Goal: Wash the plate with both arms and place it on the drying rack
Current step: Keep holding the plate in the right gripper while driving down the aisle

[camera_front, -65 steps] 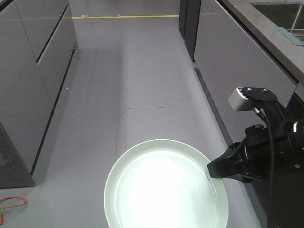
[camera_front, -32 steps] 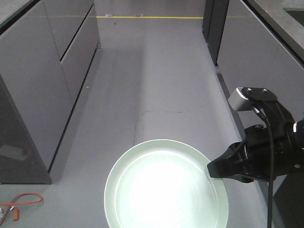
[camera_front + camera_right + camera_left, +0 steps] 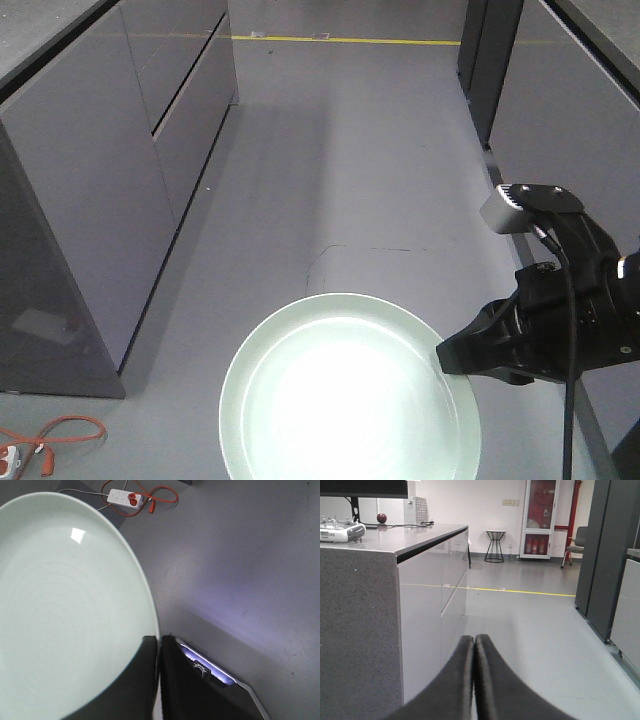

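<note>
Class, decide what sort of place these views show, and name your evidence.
Probably a kitchen mock-up in a lab or showroom: handleless grey cabinets, a speckled countertop, a yellow floor line.

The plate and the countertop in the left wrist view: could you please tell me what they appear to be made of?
The plate looks like glazed ceramic, possibly melamine: glossy glare, faint concentric rings. The countertop looks like polished speckled stone or composite.

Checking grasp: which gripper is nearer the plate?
Right: right gripper has its jaws shut on the plate rim; left gripper is shut empty, facing the aisle, no plate in its view.
</note>
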